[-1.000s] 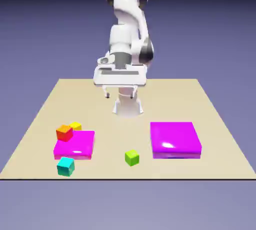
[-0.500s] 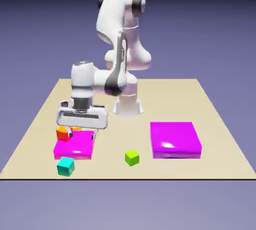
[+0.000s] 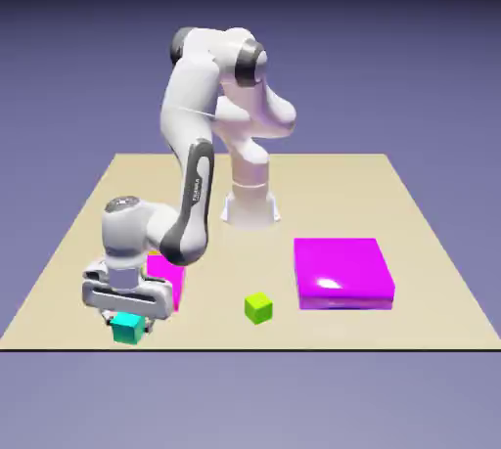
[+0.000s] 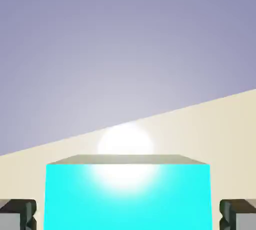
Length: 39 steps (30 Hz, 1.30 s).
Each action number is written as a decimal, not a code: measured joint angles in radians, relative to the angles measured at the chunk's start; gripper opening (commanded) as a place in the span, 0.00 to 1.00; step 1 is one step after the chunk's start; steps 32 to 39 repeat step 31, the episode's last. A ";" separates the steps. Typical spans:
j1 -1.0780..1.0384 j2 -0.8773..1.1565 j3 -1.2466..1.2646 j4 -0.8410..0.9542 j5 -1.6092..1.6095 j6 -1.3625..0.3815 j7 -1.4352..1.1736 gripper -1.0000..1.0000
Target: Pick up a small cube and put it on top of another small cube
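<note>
Exterior view: worktop (image 3: 411,242) carries a big magenta block (image 3: 343,272) on the exterior view's right, a smaller magenta block (image 3: 168,272) partly hidden behind the arm, and a green cube (image 3: 258,307) between them. Gripper (image 3: 125,320) is open over the teal cube (image 3: 127,328) at the near-left edge, fingers (image 4: 20,215) clear of both its sides.

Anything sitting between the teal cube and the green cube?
No, bare table between the teal cube and the green cube, clear in the exterior view.
</note>
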 measured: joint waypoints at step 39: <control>-0.339 -0.553 0.046 -0.462 -0.503 -0.042 0.634 1.00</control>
